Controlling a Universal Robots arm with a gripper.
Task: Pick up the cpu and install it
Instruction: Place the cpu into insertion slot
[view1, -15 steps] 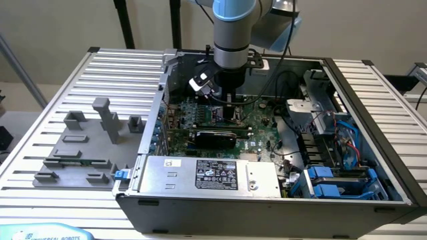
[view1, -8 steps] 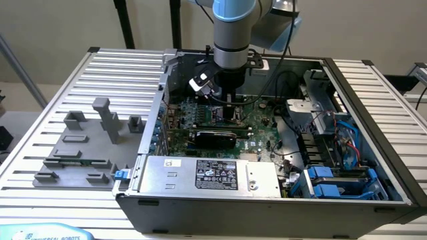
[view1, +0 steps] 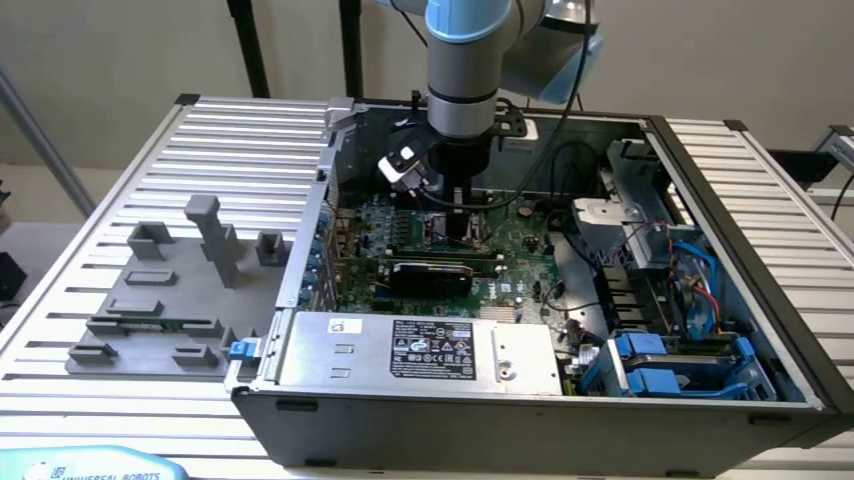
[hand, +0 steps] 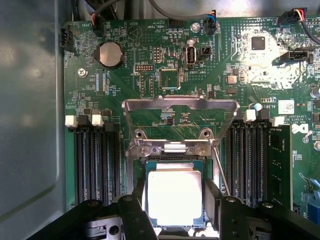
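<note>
Gripper (hand: 175, 192) sits closest to the wrist camera. We see its two black fingers (hand: 136, 207), one on each side of the cpu (hand: 175, 197). Jaws are spread about the chip's width and each finger looks flush against an opposite edge. We read that as a grip on the cpu, with nothing else in it. Cpu lies flat, silvery top up, square to the socket (hand: 172, 164) and inside its dark frame. We cannot tell if it is fully seated or just above the contacts.

Socket's metal plate (hand: 180, 106) is flipped up and open, hinged at the socket edge away from the fingers. Thin lever (hand: 221, 172) slants along one side of the socket. Black memory slots (hand: 97, 160) flank the socket on both sides, with white latches at their ends. Coin battery (hand: 110, 54) sits further out on the green board (hand: 125, 85), well apart from the socket.

From the exterior view, the arm (view1: 467, 70) comes straight down into the open case (view1: 534, 430), with the gripper (view1: 461, 225) low over the board. Power supply (view1: 420, 350) lies along the case's near wall. Grey blocks (view1: 160, 290) stand on the slatted table (view1: 254, 130), outside the case on the exterior view's left.
</note>
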